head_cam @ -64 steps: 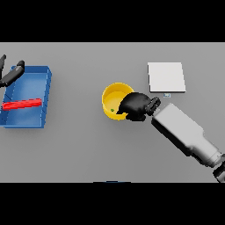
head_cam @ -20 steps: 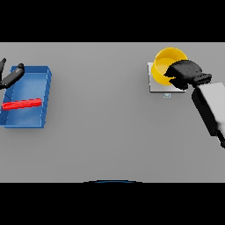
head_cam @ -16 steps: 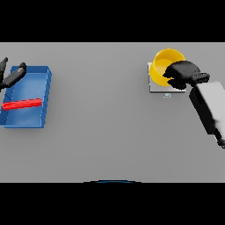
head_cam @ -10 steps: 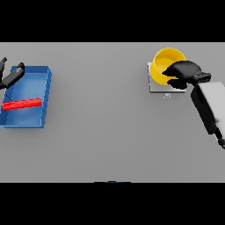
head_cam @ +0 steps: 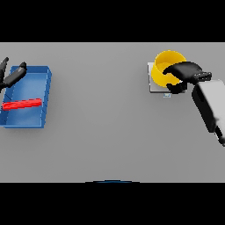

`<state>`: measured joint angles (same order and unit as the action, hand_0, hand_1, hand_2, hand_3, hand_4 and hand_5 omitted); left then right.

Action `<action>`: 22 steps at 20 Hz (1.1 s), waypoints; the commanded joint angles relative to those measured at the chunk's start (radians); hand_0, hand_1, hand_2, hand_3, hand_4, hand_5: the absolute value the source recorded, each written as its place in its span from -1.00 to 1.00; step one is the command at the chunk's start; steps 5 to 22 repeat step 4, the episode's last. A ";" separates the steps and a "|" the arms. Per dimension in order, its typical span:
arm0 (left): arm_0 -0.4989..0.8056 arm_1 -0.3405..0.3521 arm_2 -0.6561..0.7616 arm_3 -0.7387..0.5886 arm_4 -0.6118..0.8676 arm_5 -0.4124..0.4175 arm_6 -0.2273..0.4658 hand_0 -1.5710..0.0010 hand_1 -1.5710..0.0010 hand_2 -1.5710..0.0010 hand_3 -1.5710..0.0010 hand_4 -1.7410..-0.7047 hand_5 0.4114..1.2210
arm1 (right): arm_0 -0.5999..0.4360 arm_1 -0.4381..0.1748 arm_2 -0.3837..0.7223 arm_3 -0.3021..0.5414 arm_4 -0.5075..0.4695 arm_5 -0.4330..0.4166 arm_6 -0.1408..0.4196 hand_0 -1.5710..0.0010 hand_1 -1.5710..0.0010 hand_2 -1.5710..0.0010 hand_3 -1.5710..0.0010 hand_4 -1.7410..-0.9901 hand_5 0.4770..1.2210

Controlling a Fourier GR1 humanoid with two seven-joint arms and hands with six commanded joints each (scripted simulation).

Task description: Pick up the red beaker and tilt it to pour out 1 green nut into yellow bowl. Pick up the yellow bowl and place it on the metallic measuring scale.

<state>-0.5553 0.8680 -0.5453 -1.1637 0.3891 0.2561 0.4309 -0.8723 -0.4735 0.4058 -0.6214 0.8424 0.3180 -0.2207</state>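
Yellow bowl (head_cam: 163, 66) is sitting on the metallic scale (head_cam: 152, 86); your right hand (head_cam: 183, 73) is opening to let go of its rim. Your left hand (head_cam: 10, 76) is hovering, fingers straight, at the blue tray (head_cam: 44, 97).

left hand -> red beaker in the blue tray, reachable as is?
Probably yes. The left hand hovers at the blue tray's upper left corner, fingers open, and the red beaker lies flat inside just below it with nothing over it. The tray wall may hamper a side grasp.
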 commanded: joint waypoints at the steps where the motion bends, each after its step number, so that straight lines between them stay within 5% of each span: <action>1: 0.001 0.003 0.001 -0.008 -0.001 0.006 0.001 1.00 1.00 1.00 1.00 0.97 -0.29 | 0.007 -0.005 0.001 -0.002 0.000 0.010 0.004 0.90 0.84 0.74 0.55 -0.17 -0.13; 4: -0.010 0.002 0.002 0.010 -0.002 -0.006 0.004 1.00 1.00 1.00 1.00 0.97 -0.30 | 0.018 -0.010 -0.003 -0.023 -0.010 0.030 0.023 0.95 0.92 0.87 0.65 -0.12 -0.24; 22: -0.010 0.002 0.002 0.010 -0.002 -0.006 0.004 1.00 1.00 1.00 1.00 0.97 -0.30 | 0.018 -0.010 -0.003 -0.023 -0.010 0.030 0.023 0.95 0.92 0.87 0.65 -0.12 -0.24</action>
